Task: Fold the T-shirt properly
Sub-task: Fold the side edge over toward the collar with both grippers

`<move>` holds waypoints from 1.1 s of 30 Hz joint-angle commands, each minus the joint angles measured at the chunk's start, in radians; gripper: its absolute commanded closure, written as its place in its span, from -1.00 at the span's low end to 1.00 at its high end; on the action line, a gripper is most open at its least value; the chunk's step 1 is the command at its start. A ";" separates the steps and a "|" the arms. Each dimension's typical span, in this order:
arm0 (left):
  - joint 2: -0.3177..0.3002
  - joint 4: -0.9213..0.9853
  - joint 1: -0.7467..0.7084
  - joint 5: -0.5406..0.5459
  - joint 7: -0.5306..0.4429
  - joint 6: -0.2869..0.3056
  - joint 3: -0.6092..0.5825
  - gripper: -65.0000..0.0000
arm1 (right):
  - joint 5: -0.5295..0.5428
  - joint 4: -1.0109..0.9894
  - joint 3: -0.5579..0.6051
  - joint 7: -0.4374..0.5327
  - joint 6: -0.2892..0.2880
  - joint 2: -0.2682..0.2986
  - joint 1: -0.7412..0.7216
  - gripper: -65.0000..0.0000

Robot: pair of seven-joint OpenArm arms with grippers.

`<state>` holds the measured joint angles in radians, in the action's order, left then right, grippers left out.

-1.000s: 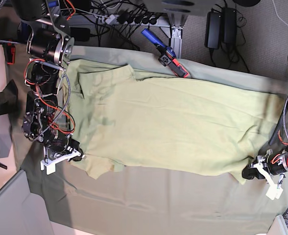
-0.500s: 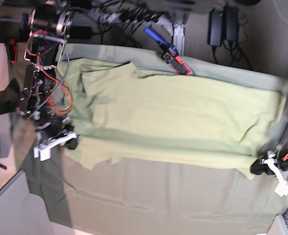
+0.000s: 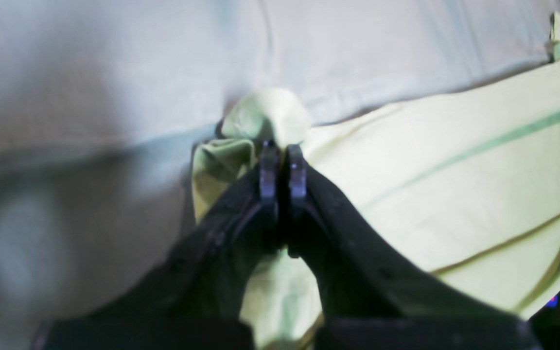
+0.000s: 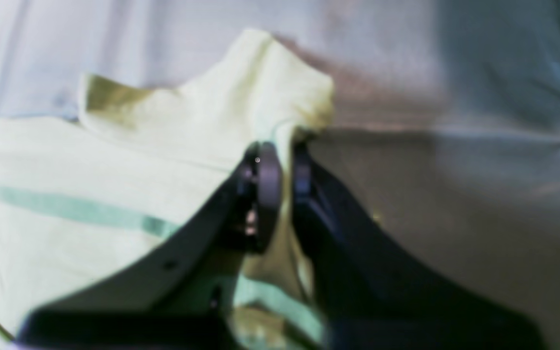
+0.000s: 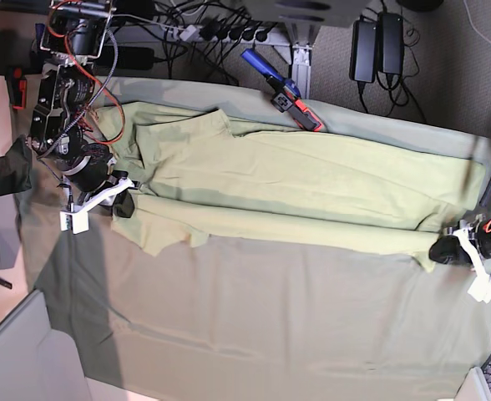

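Both wrist views blurred; left gripper arm cut off at edge.

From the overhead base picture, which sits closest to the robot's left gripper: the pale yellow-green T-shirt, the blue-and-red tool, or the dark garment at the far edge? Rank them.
1. Pale yellow-green cotton T-shirt: its corner is right at the left gripper, at the picture's right.
2. Blue-and-red hand tool: top middle, on the cloth's edge.
3. Dark green-black garment: far left edge.
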<state>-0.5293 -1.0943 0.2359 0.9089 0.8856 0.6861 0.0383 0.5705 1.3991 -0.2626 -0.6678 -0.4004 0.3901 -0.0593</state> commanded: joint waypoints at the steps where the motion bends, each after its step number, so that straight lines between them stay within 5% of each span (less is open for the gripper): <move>1: -0.019 -0.016 0.024 0.015 -0.016 0.012 0.006 1.00 | 0.005 0.018 -0.010 0.013 -0.051 0.017 -0.004 0.36; 3: -0.019 -0.016 0.024 0.014 -0.021 0.012 0.006 1.00 | 0.006 0.018 -0.013 -0.010 -0.051 0.017 0.012 -0.26; 4: -0.019 -0.016 0.024 0.014 -0.021 0.012 0.006 1.00 | 0.007 0.021 -0.018 -0.032 -0.051 0.017 0.020 -0.38; 16: -0.019 -0.016 0.024 0.011 -0.021 0.012 0.006 1.00 | 0.129 0.154 -0.281 -0.040 -0.052 -0.030 0.031 -0.37; 22: -0.019 -0.016 0.024 0.011 -0.020 0.012 0.006 1.00 | 0.038 0.104 -0.186 -0.031 -0.052 -0.031 -0.118 -0.37; 28: -0.019 -0.016 0.024 0.012 -0.019 0.012 0.006 1.00 | -0.099 -0.168 -0.011 0.044 -0.052 -0.030 -0.253 -0.37; 33: -0.019 -0.016 0.024 0.012 -0.017 0.012 0.006 1.00 | -0.111 -0.315 0.078 0.065 -0.053 -0.031 -0.281 -0.37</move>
<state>-0.5293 -1.0946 0.2363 0.9073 0.8829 0.6861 0.0383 0.4545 1.0733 -0.1825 -0.5980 -0.4004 0.3443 -0.3161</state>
